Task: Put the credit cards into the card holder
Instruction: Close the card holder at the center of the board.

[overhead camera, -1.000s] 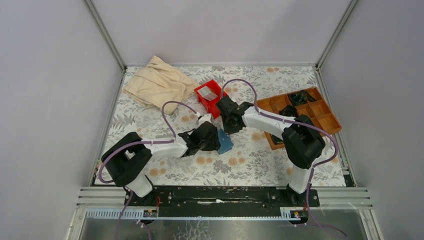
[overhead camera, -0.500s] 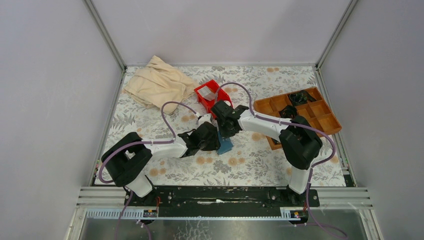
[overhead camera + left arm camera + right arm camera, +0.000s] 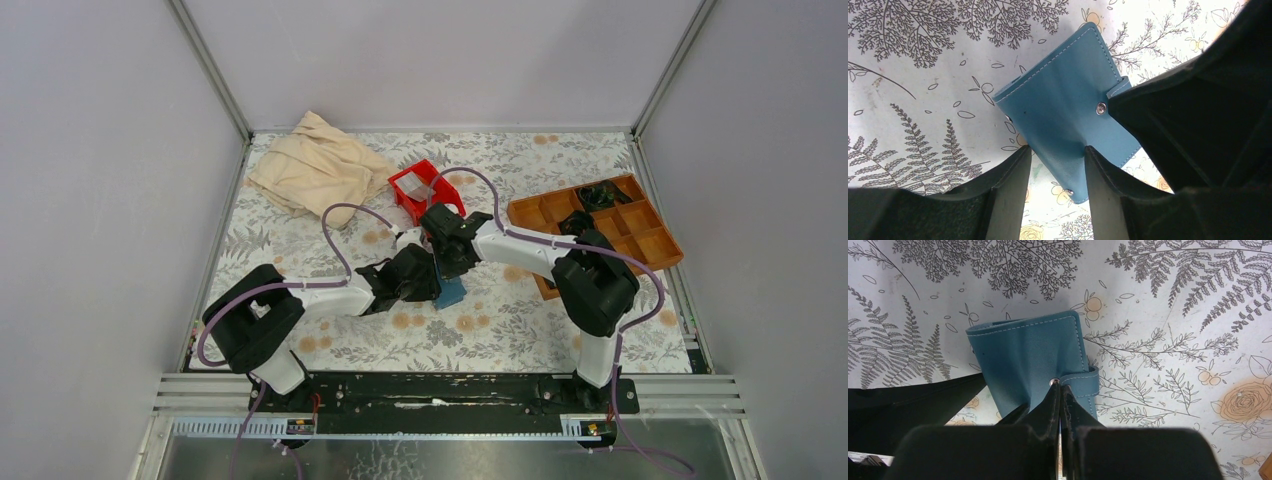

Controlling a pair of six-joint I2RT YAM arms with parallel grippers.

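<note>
**Card holder** [image 3: 452,291]: flat, roughly square folding wallet in soft teal-blue leather-like material. Pale stitching along rounded edges; narrow strap [image 3: 1083,382] beside a small metal snap stud [image 3: 1052,382]. Folded, outer cover up, lying near the middle of the floral-printed table [image 3: 290,240], a little toward the near edge.

**Credit card** [image 3: 418,186]: thin, flat, pale silver rectangle. Lying inside the red plastic bin [image 3: 404,199], beyond the wallet toward the far edge and apart from it.

**Left gripper** [image 3: 1057,150]: black, matte, wedge-shaped fingers [image 3: 1010,185], standing partly apart at about half spread. Blue cover visible in the gap. Positioned over the wallet's near edge; wallet wider than the gap, nothing clamped. Contact between tips and cover: not determinable.

**Right gripper** [image 3: 1060,390]: clenched, pads [image 3: 1048,410] pressed flat together with no gap. Tips down at the snap stud, at the end of the strap, touching the wallet. Pinch on the strap itself: not determinable.

**Elsewhere on the table:** crumpled beige cloth [image 3: 315,165] at the far left corner. Brown wooden compartment tray [image 3: 528,212] at the right edge, with dark items in some compartments.
</note>
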